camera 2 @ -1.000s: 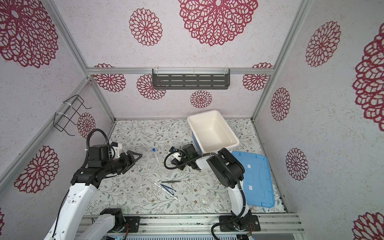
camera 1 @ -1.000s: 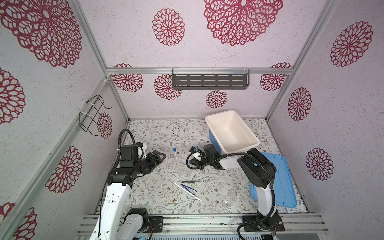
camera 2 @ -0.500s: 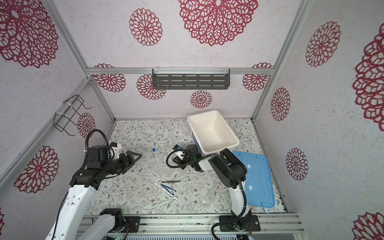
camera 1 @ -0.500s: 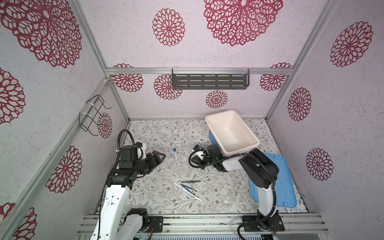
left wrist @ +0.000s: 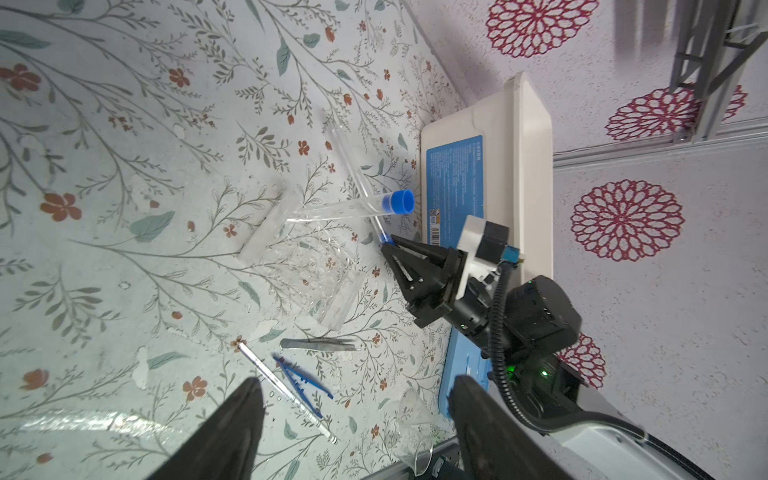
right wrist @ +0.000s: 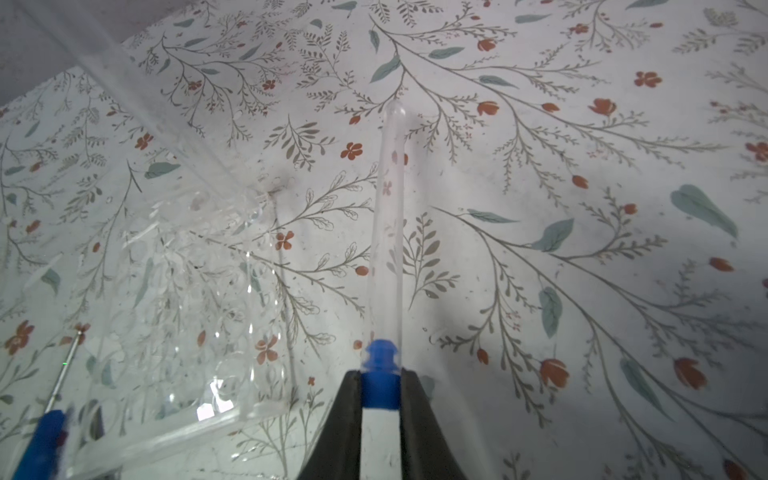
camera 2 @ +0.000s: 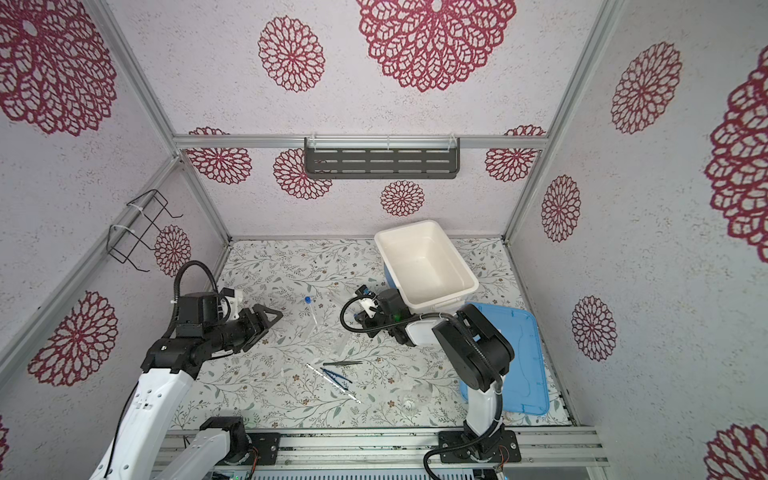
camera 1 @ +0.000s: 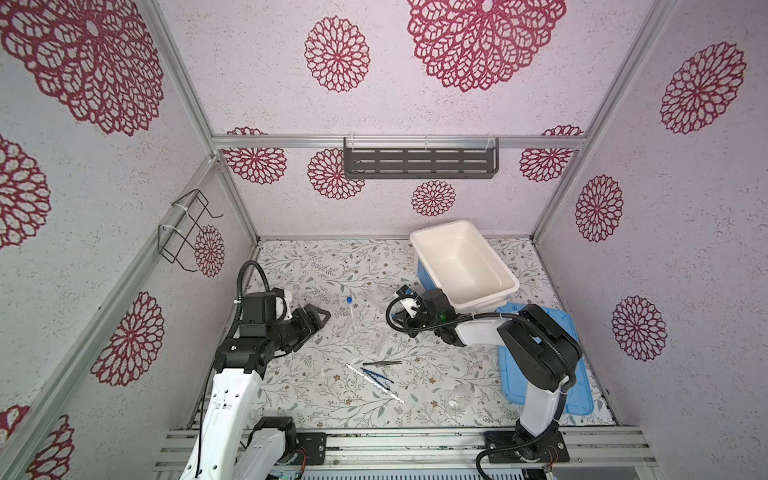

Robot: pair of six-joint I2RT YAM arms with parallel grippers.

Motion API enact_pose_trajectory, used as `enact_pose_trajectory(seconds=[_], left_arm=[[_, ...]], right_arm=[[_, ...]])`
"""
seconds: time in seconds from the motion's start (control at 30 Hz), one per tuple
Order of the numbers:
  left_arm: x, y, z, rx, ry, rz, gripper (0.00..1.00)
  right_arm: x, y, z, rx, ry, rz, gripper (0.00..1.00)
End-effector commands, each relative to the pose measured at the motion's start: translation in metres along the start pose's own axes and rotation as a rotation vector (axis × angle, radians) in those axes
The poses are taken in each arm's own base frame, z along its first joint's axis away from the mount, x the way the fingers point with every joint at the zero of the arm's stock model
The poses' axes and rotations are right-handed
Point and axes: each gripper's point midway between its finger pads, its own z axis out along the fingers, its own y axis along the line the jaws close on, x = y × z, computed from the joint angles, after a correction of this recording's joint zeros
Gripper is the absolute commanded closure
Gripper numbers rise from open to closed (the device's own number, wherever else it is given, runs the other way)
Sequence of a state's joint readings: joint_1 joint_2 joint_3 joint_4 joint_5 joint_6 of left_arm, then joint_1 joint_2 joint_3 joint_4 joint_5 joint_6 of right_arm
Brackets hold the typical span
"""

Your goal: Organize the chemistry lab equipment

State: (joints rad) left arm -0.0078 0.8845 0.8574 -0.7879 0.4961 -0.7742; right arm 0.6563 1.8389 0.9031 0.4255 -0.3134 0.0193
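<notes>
Gripping: right tool [right wrist: 381,376] pinched on blue cap [right wrist: 379,353] of clear thin tube [right wrist: 388,216], at 8 o'clock of white tub [camera 1: 461,266] in a top view | left tool [left wrist: 357,384] wide, empty | tub's blue label [left wrist: 455,183]: barcode, text unreadable

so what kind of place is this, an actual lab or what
Probably a staged robot test cell, not a real lab: flower-print walls on an aluminium frame, two robot arms mounted on a front rail, and a blue-capped tube and blue tweezers strewn on a floral mat.
</notes>
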Motion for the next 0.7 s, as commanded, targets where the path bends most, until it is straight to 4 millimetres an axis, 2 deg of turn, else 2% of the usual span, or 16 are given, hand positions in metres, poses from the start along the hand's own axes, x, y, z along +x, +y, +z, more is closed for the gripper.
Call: enact_pose_trajectory(seconds=[0.0,0.17,0.3,0.47,0.67], left_arm=[[-0.001,0.002,-0.002,-0.014,-0.011,0.008,0.25],[-0.004,0.01,-0.004,-0.072,-0.036,0.016,0.25],[-0.007,0.014,0.002,-0.1,-0.012,0.023,0.26],[-0.01,0.006,0.01,-0.074,-0.005,0.044,0.26],[-0.004,-0.002,0.018,-0.041,0.013,0.058,0.26]], right_arm=[[-0.013,0.0,-0.023,0.04,0.026,0.142,0.83],[-0.013,0.019,-0.054,0.034,0.123,0.156,0.83],[-0.011,0.029,-0.081,0.039,0.23,0.165,0.83],[-0.01,0.043,-0.116,0.041,0.332,0.145,0.83],[-0.002,0.078,-0.15,-0.002,0.451,0.13,0.84]])
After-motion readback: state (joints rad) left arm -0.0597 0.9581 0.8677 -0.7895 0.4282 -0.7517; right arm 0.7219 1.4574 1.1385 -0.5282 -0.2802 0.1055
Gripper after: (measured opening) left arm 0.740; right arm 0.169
